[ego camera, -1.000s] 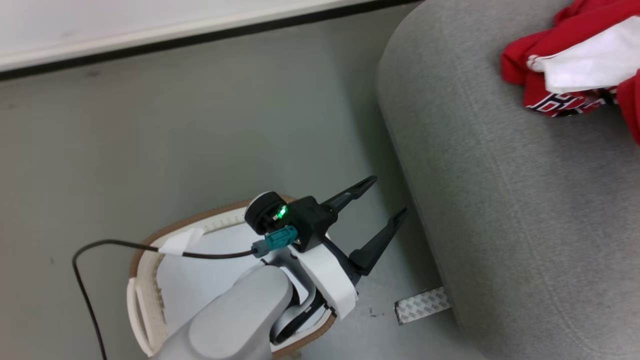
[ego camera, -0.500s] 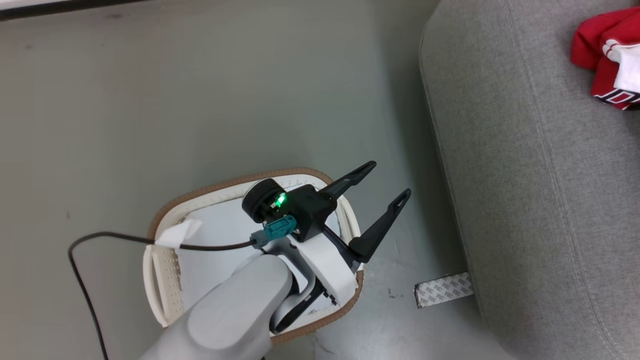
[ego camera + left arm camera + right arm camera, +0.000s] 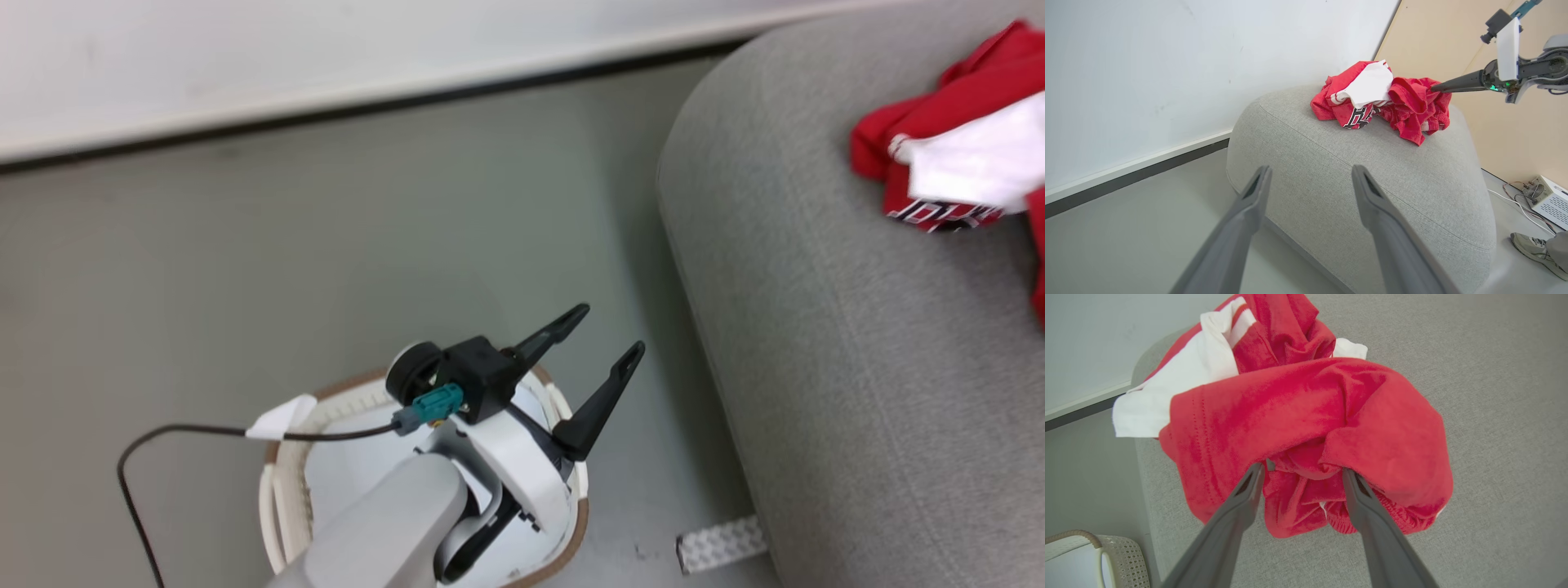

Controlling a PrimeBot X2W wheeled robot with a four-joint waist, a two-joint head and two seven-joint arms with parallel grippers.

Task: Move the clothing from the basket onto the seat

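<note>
The red clothing point(image 3: 1404, 102) with white trim lies bunched on top of the light-grey seat point(image 3: 1310, 134). My right gripper point(image 3: 1303, 469) stands open, its fingertips pressed into the red folds, with cloth bunched between them. From the left wrist view the right gripper point(image 3: 1437, 86) touches the pile from the right. My left gripper point(image 3: 604, 331) is open and empty, above the far rim of the cream basket point(image 3: 277, 490). A white liner shows inside the basket. The clothing point(image 3: 955, 155) sits at the head view's top right on the seat point(image 3: 857, 367).
A grey floor runs between the basket and a white wall with a dark baseboard point(image 3: 326, 114). A strip of patterned tape point(image 3: 722, 539) lies by the seat's foot. A person's shoe point(image 3: 1535, 249) and a white box point(image 3: 1549, 200) are beyond the seat.
The head camera has swung, shifting the whole picture. My left gripper stays open above the basket, and the clothing stays on the seat.
</note>
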